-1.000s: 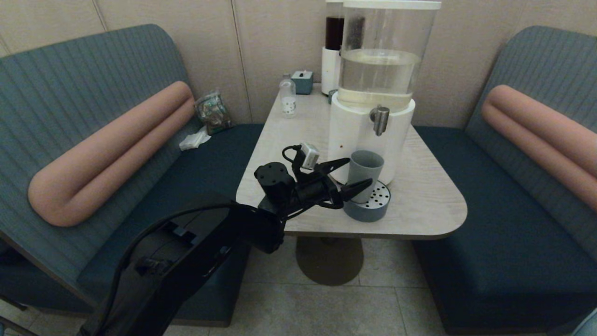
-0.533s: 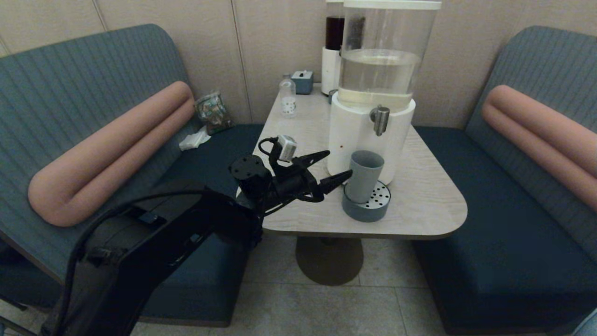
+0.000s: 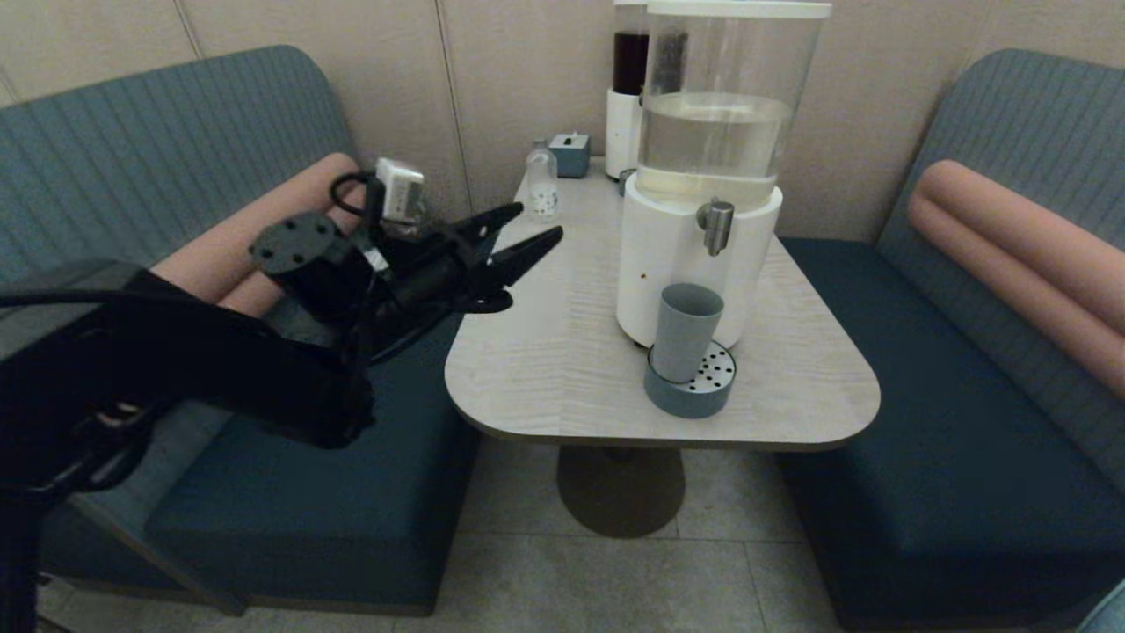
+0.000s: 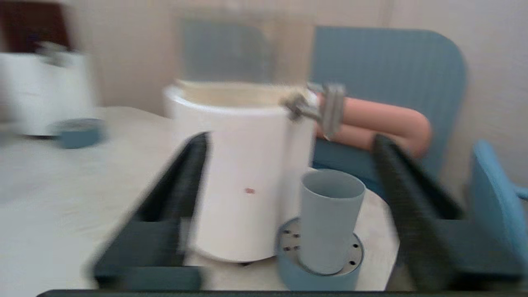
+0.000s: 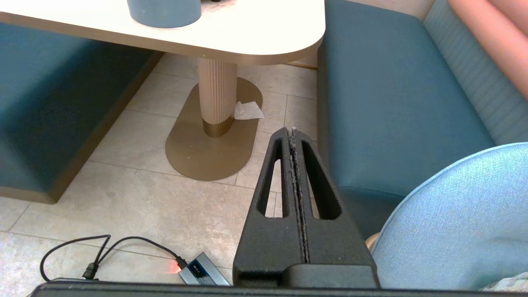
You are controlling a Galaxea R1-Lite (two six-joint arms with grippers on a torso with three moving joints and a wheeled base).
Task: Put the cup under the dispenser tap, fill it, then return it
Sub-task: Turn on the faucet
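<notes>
The grey-blue cup point(image 3: 688, 327) stands upright on the round perforated tray point(image 3: 703, 397), directly below the steel dispenser tap point(image 3: 718, 225) of the big clear-tank dispenser point(image 3: 714, 132). My left gripper point(image 3: 538, 221) hovers open and empty over the table's left edge, well left of the cup and pointing toward it. In the left wrist view the cup point(image 4: 330, 220) and tap point(image 4: 330, 108) show between the spread fingers point(image 4: 187, 173) of the left gripper point(image 4: 288, 140). My right gripper point(image 5: 292, 132) is shut and parked low over the floor beside the right bench.
A small clear bottle point(image 3: 542, 185), a small grey-blue box point(image 3: 570, 153) and a slimmer dispenser with dark liquid point(image 3: 627, 83) stand at the table's back. A bag point(image 3: 400, 211) and a tissue point(image 3: 366, 262) lie on the left bench. Benches flank the table point(image 3: 545, 352).
My left gripper has let the cup stand and drawn back up and to the left, away from it. Its jaws have narrowed somewhat. The cup has not moved.
</notes>
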